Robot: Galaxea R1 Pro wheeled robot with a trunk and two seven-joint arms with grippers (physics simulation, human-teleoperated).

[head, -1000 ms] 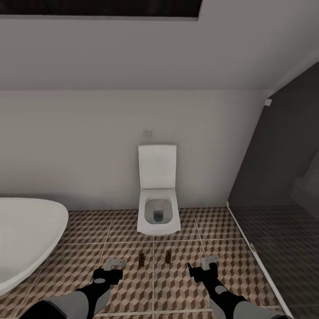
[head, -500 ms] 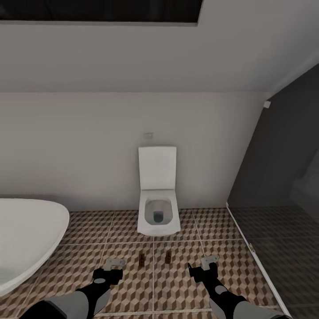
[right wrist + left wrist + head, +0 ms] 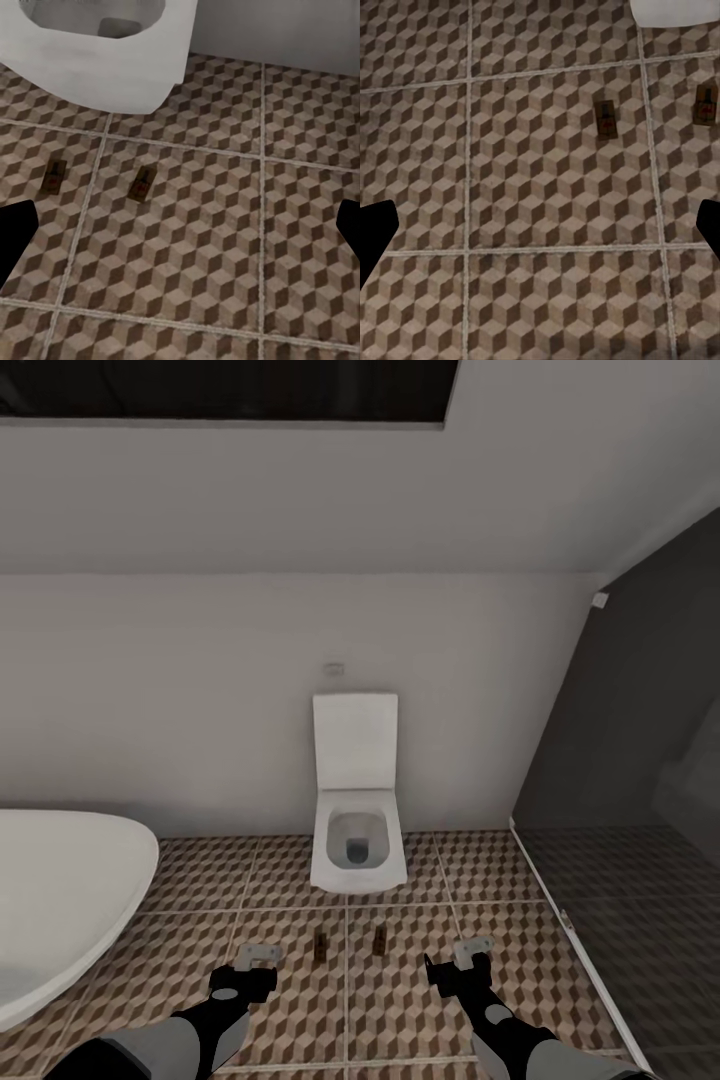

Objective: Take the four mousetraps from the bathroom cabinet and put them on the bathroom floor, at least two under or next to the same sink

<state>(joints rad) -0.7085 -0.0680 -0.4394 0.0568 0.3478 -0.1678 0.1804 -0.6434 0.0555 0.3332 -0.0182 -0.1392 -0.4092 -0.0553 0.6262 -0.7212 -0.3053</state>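
Two mousetraps, small tan boards with dark metal parts, lie side by side on the bathroom floor (image 3: 400,1000) of cube-pattern tiles, just in front of the toilet. One mousetrap (image 3: 320,947) is on the left and the other mousetrap (image 3: 380,938) on the right. The left wrist view has them as a nearer trap (image 3: 605,118) and a farther trap (image 3: 706,105); the right wrist view as one trap (image 3: 142,184) and another trap (image 3: 55,177). My left gripper (image 3: 258,957) hangs open beside the left trap, my right gripper (image 3: 472,952) open beside the right one. Both are empty above the tiles.
A white toilet (image 3: 357,830) with its lid up stands against the back wall, straight ahead. A white bathtub (image 3: 60,890) curves in at the left. A dark glass shower partition (image 3: 620,780) with a white floor rail closes off the right side.
The whole head view has slid down slightly, so the camera has tilted up a little. Arms and mousetraps keep their places.
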